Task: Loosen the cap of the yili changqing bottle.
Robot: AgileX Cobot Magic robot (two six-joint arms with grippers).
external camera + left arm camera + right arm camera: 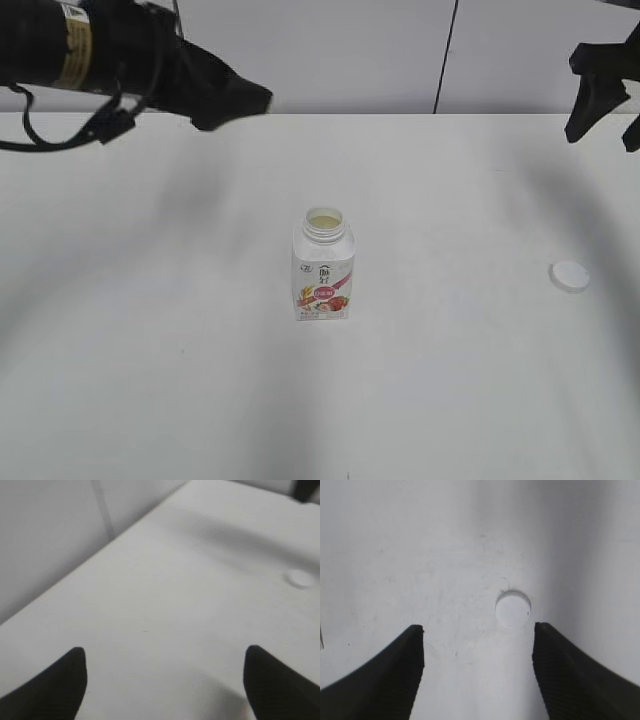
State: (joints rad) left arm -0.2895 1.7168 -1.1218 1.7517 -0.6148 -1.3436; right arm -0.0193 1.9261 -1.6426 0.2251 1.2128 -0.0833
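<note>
Exterior view: the squat white plastic bottle (323, 266) stands uncapped, its round white cap (569, 275) lying well apart on the table (150, 350). Both grippers, left (162, 680) and right (477, 665), hang spread and empty; loosening looks done, so only withdrawal remains.

You have the yili changqing bottle (323, 268) upright mid-table (150, 350). The cap (569, 275) lies on the table well to the right of the bottle, apart from it.

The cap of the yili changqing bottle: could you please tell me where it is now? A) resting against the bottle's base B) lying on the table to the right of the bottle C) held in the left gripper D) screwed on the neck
B: the cap lies flat on the table, apart from the open-necked bottle.
</note>
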